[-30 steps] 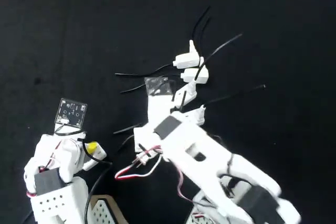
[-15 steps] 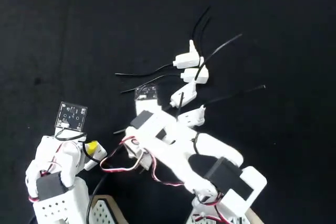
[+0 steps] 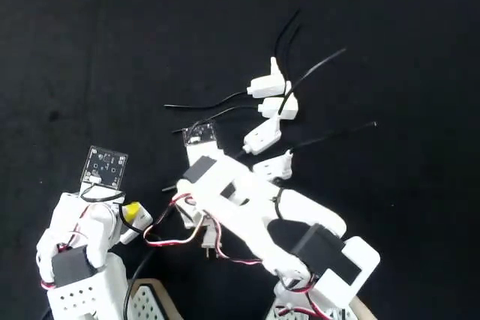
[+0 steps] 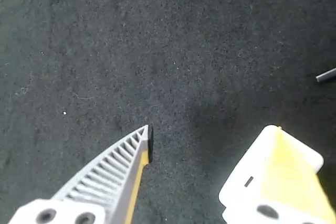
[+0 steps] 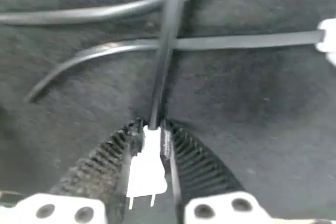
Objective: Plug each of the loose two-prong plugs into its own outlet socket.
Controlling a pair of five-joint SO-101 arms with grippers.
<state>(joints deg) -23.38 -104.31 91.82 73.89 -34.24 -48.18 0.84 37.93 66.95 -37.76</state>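
Note:
My right gripper (image 5: 149, 127) is shut on a small white two-prong plug (image 5: 146, 167). The plug's prongs point back toward the wrist, and its black cord (image 5: 164, 61) runs out past the fingertips over the black cloth. In the high view the right arm (image 3: 247, 200) stretches from the near edge to the table's middle, its wrist board (image 3: 199, 134) just left of several white connector pieces (image 3: 268, 85) with black cords. My left gripper (image 4: 199, 145) stands open over bare cloth with nothing between its fingers; it sits folded at the near left (image 3: 129, 216).
Two more black cords (image 5: 94, 51) cross the held cord on the cloth. Loose cord ends (image 3: 196, 104) lie left of the connector pieces. A cord tip (image 4: 325, 75) shows at the edge of the left wrist view. The black table (image 3: 90, 58) has free room at the far left and right.
The right arm has drawn back and swung left, its wrist board shifting from beside the connector pieces toward the table's middle. The left arm has barely moved.

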